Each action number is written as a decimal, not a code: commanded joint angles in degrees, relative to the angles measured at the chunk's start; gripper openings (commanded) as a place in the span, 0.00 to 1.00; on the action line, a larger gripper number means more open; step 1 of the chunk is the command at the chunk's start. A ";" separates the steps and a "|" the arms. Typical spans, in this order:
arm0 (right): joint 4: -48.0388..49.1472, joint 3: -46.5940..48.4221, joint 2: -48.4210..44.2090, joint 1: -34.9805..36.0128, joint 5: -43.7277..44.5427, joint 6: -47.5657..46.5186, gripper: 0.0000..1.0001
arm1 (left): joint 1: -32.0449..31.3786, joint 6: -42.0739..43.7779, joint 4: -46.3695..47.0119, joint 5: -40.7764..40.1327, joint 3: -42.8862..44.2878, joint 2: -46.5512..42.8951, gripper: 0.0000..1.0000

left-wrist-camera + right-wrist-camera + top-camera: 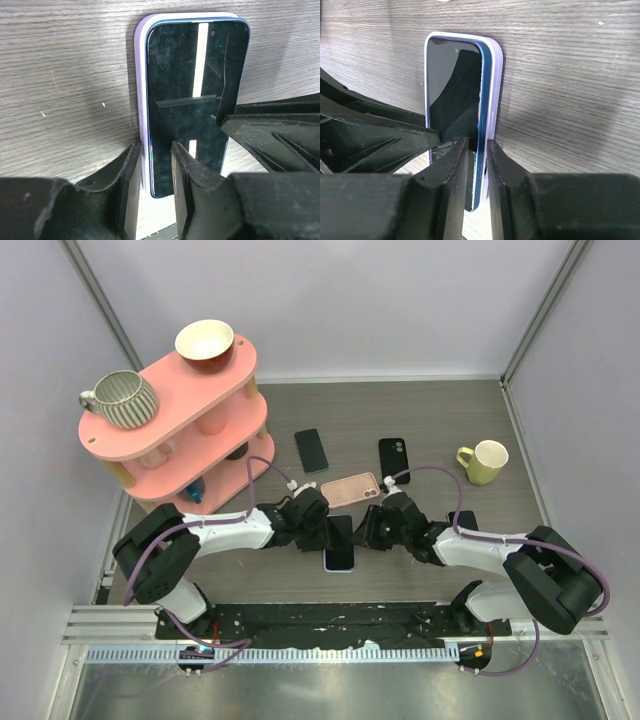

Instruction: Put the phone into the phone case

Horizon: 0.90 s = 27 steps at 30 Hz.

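The phone has a dark screen and a blue rim. It lies in a pale lilac phone case on the table between both arms. In the left wrist view my left gripper is closing on the phone and the case's left edge, one finger outside the case and one on the screen. In the right wrist view my right gripper is slightly open at the phone's blue right edge and the case wall. The near end of that blue edge stands proud of the case.
A pink case, a black phone and a second black phone or case lie behind the grippers. A yellow mug stands at the right. A pink three-tier shelf with a striped mug and a bowl stands at the back left.
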 commanded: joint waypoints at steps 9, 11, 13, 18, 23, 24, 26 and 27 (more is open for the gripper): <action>0.02 -2.88 2.78 0.38 2.95 0.55 0.36 | -0.20 0.34 2.70 -0.02 -0.45 2.60 0.29; 0.72 -3.14 3.39 0.38 2.34 0.46 0.28 | -0.20 0.25 2.79 0.25 -0.54 2.60 0.28; 2.56 -3.75 4.80 0.38 1.73 0.55 0.22 | -0.20 0.07 3.05 0.42 -0.63 2.51 0.28; 6.60 -5.69 8.57 0.47 1.02 2.92 0.15 | -0.20 -0.81 3.75 0.69 -1.16 2.51 0.28; 4.33 -5.34 11.13 1.43 4.00 2.92 0.12 | -0.20 -2.03 4.37 3.23 -1.42 3.30 0.28; 2.93 -4.99 11.39 1.61 4.88 2.66 0.12 | -0.29 -2.12 4.54 3.76 -1.42 3.48 0.30; 1.61 -4.02 11.31 2.58 6.11 2.40 0.13 | -0.38 -2.30 4.72 3.94 -1.42 3.74 0.31; 0.82 -3.76 10.96 2.75 6.20 2.22 0.15 | -0.38 -2.56 4.89 3.94 -1.59 3.65 0.32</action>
